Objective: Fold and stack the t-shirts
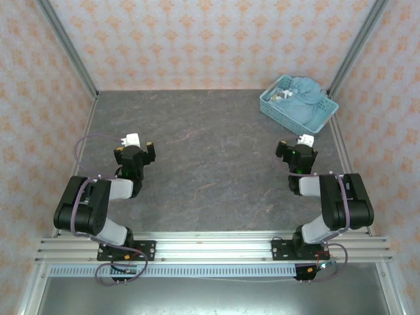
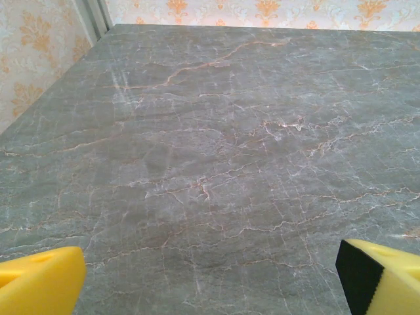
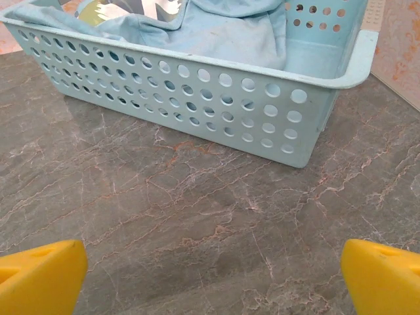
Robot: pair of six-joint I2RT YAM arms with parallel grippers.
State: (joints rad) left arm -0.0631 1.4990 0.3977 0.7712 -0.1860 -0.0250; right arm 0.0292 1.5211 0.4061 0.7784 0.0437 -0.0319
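Observation:
A light teal-blue t-shirt (image 1: 305,98) lies crumpled inside the light-blue plastic basket (image 1: 282,113) at the table's back right; its cloth (image 3: 216,29) bunches above the basket's perforated near wall (image 3: 197,98). My right gripper (image 1: 295,146) hovers open just in front of the basket, its yellow fingertips (image 3: 39,275) wide apart over bare table. On the left side of the table my left gripper (image 1: 136,146) is open too, with yellow fingertips (image 2: 39,279) spread and nothing between them.
The grey marble tabletop (image 1: 210,164) stretches between the two arms. Patterned walls and metal frame posts (image 1: 65,46) enclose it on three sides. A slotted rail (image 1: 210,246) runs along the near edge.

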